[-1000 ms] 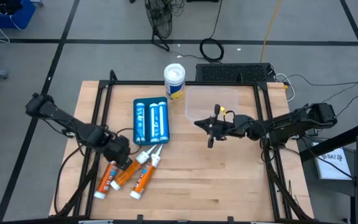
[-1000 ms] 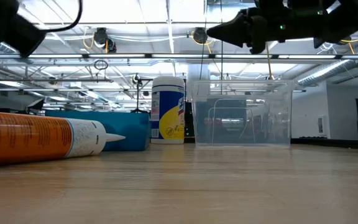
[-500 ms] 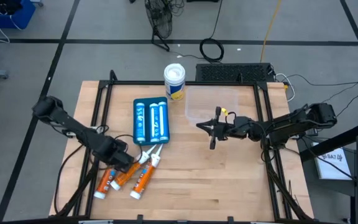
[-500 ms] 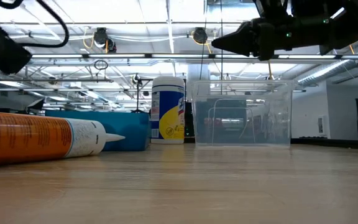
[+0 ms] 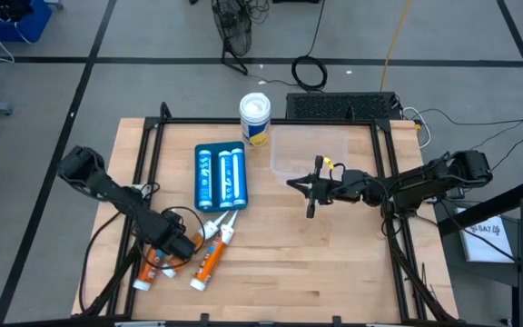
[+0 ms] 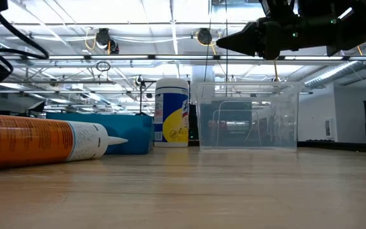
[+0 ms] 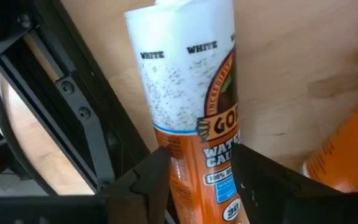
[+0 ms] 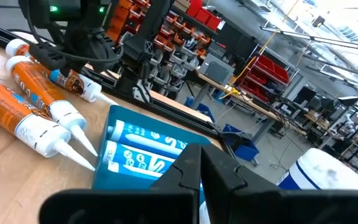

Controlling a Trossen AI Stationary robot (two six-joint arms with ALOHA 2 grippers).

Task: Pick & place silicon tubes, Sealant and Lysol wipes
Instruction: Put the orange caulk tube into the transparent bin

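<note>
Left pincer [image 5: 172,247] low over the near-left part of the bench [image 5: 334,263], part open around an orange-and-white sealant tube [image 7: 194,118]; in the left wrist view, one dark finger [image 7: 145,180] on each flank of that tube, with its white end pointing away from the wrist and a second orange tube [image 7: 347,149] just beside it. Seen from above, three orange sealant tubes [image 5: 209,257] lying close together on the bench, nozzles aimed toward the blue tray [image 5: 220,175]. In that tray, silicone tubes [image 5: 231,173] laid side by side, blue with white print. Behind the tray, at the far edge of the bench, Lysol wipes [image 5: 255,119] standing upright, white lid on top, blue-and-yellow label clear in the low view [image 6: 171,121]. Just beside the canister, a clear plastic tub [image 5: 309,150], upright on the bench. Right pincer [image 5: 309,188] raised over the middle of the bench, near the tub's front edge, fingers pressed together and holding nothing; same pincer visible high in the low view [image 6: 224,43] as a dark closed tip above the tub. Nearest orange tube [image 6: 43,140] lying flat in the low view.
</note>
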